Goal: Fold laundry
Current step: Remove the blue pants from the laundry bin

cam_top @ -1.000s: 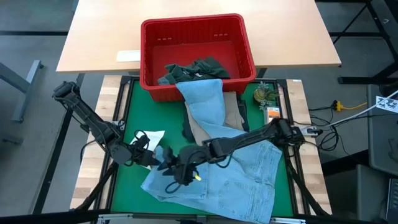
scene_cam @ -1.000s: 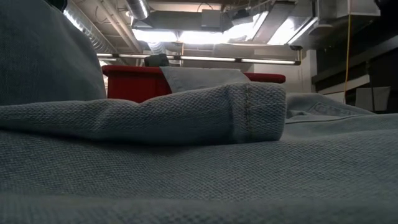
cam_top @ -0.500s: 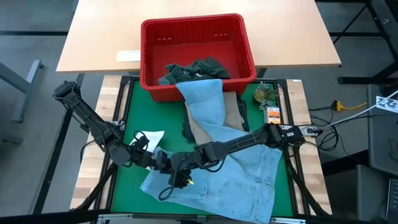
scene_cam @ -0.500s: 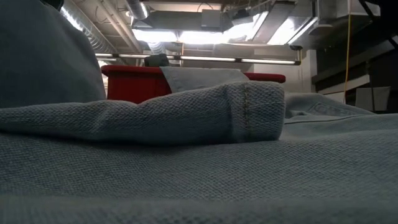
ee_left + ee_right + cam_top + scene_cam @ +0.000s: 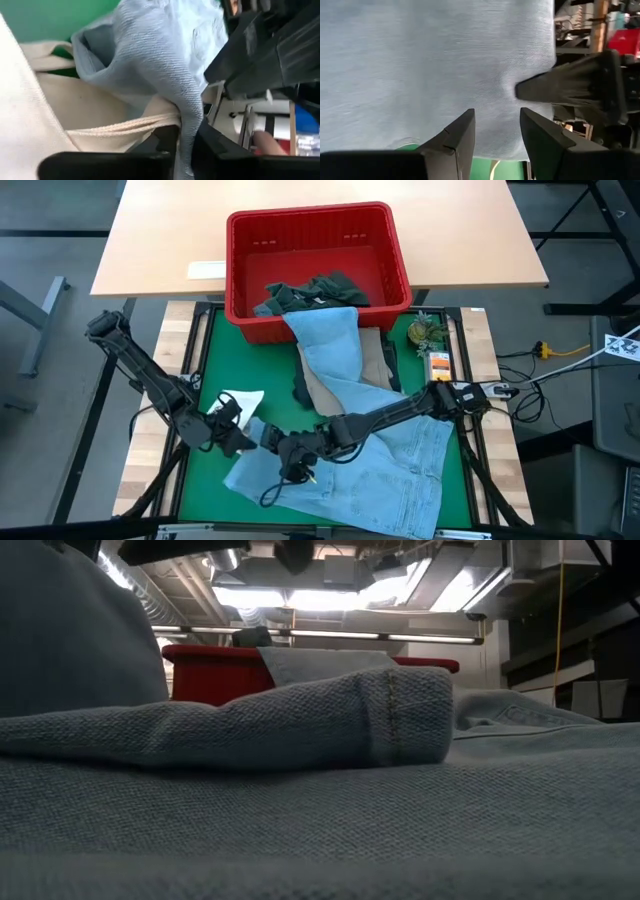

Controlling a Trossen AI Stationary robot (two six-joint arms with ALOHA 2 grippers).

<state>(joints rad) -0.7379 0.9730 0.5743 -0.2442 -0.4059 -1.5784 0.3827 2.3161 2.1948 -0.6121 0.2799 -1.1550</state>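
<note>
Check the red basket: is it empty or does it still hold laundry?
Not empty. The red basket holds a dark green-grey piece, and a light blue piece hangs over its front rim onto the table.

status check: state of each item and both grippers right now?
light blue jeans: spread on mat, one leg draped up into the basket
red basket: upright, holding dark green-grey garment
beige garment: lying under the jeans
left gripper: pinching a jeans edge
right gripper: open over the jeans
</note>
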